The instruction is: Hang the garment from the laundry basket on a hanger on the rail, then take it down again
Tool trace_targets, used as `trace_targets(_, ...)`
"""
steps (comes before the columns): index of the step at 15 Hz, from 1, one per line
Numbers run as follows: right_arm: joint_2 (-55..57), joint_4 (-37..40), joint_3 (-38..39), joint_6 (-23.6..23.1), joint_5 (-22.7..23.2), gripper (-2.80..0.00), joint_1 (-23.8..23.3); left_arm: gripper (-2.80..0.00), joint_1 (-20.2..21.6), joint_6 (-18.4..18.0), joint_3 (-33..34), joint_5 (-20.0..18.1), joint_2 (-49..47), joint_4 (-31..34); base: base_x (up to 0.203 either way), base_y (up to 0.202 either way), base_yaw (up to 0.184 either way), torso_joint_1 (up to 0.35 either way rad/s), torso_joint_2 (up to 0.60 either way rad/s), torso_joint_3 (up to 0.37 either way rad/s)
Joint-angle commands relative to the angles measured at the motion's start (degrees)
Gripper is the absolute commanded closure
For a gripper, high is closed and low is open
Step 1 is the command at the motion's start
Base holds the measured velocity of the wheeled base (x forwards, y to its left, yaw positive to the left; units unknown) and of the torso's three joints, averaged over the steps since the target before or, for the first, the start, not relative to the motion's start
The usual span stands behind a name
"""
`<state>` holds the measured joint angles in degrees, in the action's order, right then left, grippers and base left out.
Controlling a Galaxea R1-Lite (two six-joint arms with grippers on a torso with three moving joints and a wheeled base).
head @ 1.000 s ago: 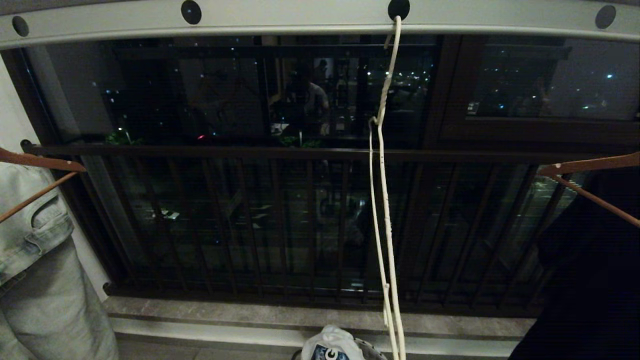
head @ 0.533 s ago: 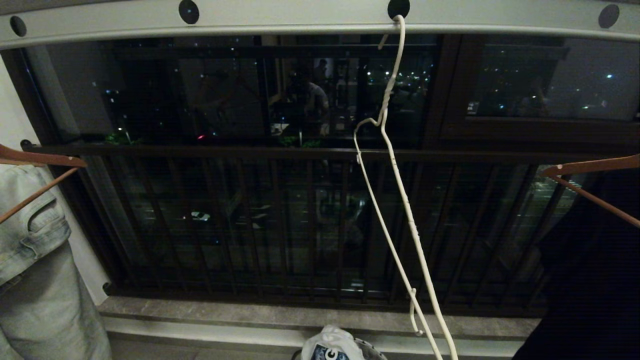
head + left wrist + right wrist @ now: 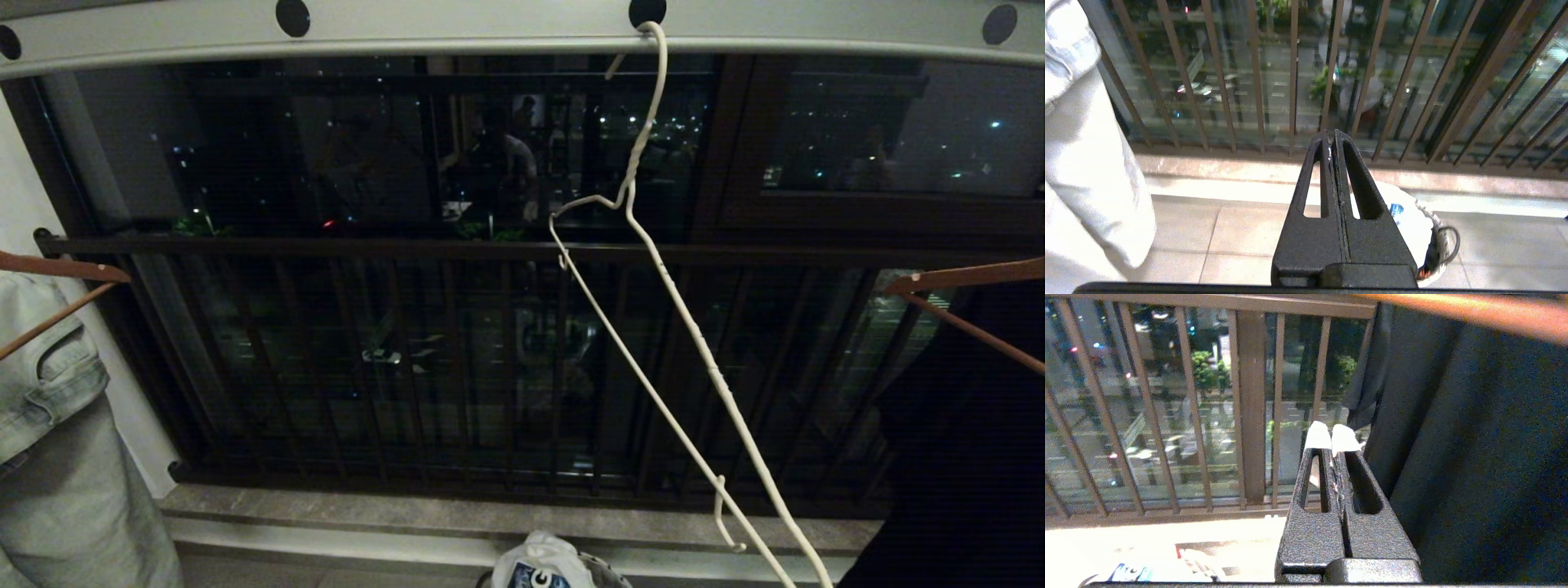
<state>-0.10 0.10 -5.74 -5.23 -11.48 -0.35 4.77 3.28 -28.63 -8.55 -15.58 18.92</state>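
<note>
You see the hanger (image 3: 653, 278) swung since a second ago: then it hung nearly edge-on and straight down from its hole in the rail (image 3: 490, 28), now its frame is turned open and slants toward the right, lower end running off the bottom of the head view, small hook near the sill. Its top hook sits in the same rail hole. The head view has barely shifted; the denim piece (image 3: 57, 457) on its wooden hanger at left and the black garment (image 3: 963, 457) at right hang where they were. No arm shows in the head view. The garment (image 3: 543, 565) is not hung: it sits bunched in the laundry basket (image 3: 1443, 241) on the tiled floor below the window railing (image 3: 457, 367), white cloth with the blue print up, filling the basket; only a bit of basket rim and a loop handle shows in the left wrist view. Left end effector (image 3: 1333, 136) has its fingers pressed together, pinching nothing, poised above and short of the basket. Right end effector (image 3: 1333, 439), white-taped tips, also pressed together and empty, sits beside the black garment, facing the railing.
</note>
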Motion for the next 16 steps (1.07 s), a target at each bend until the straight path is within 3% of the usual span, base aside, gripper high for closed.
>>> trace_targets(1,0.10,-0.11,0.97,0.05,0.06,0.00,0.00,0.00,-0.74,0.27,2.03,-0.07,0.63,-0.12,0.000,0.000,0.000,0.000,0.00,0.000)
trace_targets(4,0.10,-0.19,1.46,1.12,0.17,0.00,0.00,0.00,-5.05,-0.21,5.00,0.00,3.42,0.00,0.000,0.000,0.000,0.000,0.00,0.000)
trace_targets(6,0.10,-0.19,1.52,4.51,4.26,0.00,0.00,0.00,-5.03,-2.23,10.35,0.03,6.56,-1.42,0.000,0.000,0.000,0.000,0.00,0.000)
trace_targets(10,0.10,-0.19,3.71,5.84,7.00,0.00,0.00,0.00,-4.79,-7.56,23.88,2.27,15.32,-12.37,0.000,0.000,0.000,0.000,0.00,0.000)
trace_targets(11,0.10,-0.19,4.24,5.12,7.27,0.00,0.00,0.00,-4.77,-9.05,26.13,5.93,15.49,-14.59,0.000,0.000,0.000,0.000,0.00,0.000)
trace_targets(12,0.10,-0.19,4.43,4.18,8.22,0.00,0.00,0.00,-4.77,-10.24,27.86,7.08,15.56,-17.05,0.000,0.000,0.000,0.000,0.00,0.000)
trace_targets(16,0.10,-0.11,5.66,-0.58,10.65,0.00,0.00,0.00,-4.77,-10.49,28.29,7.57,15.58,-18.31,0.000,0.000,0.000,0.000,0.00,0.000)
